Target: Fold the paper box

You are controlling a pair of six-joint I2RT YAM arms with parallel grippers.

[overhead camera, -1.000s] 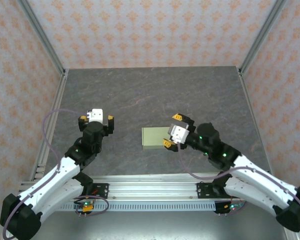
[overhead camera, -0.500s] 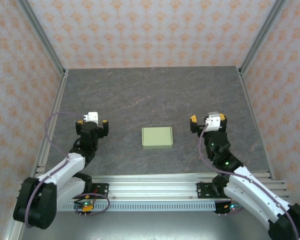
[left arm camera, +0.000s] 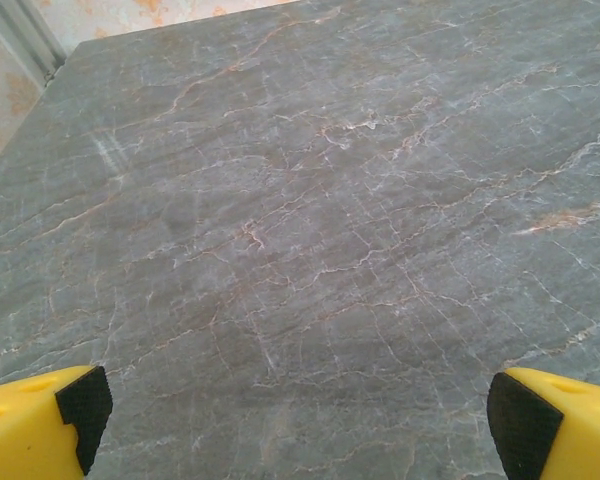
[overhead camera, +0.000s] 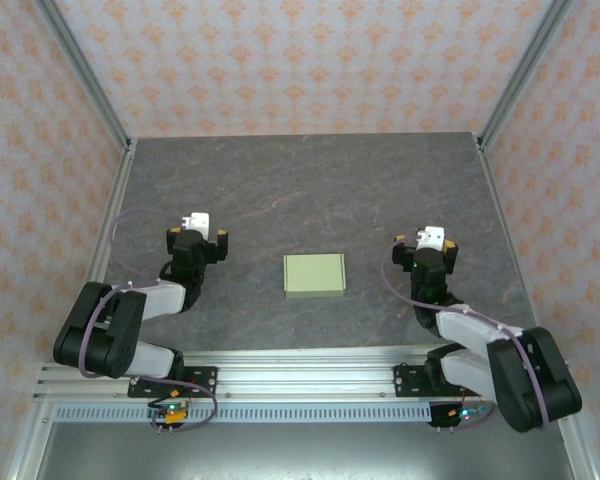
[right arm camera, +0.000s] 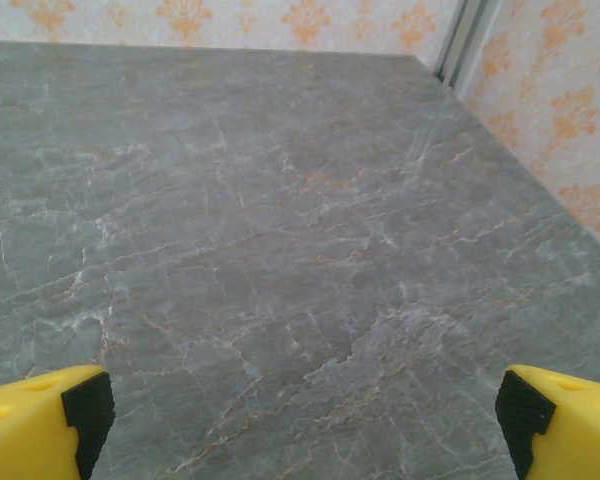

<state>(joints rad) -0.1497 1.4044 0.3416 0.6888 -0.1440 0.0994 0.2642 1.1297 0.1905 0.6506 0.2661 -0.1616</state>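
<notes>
1. Paper box [overhead camera: 315, 274] lies flat on your desk [overhead camera: 310, 180], a closed square, between your left hand [overhead camera: 196, 240] and right hand [overhead camera: 426, 247], touching neither.
2. Both hands stand fully released, holding nothing.

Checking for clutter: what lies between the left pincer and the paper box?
Only bare grey table lies between the open left pincer and the paper box, as the top external view shows.
</notes>
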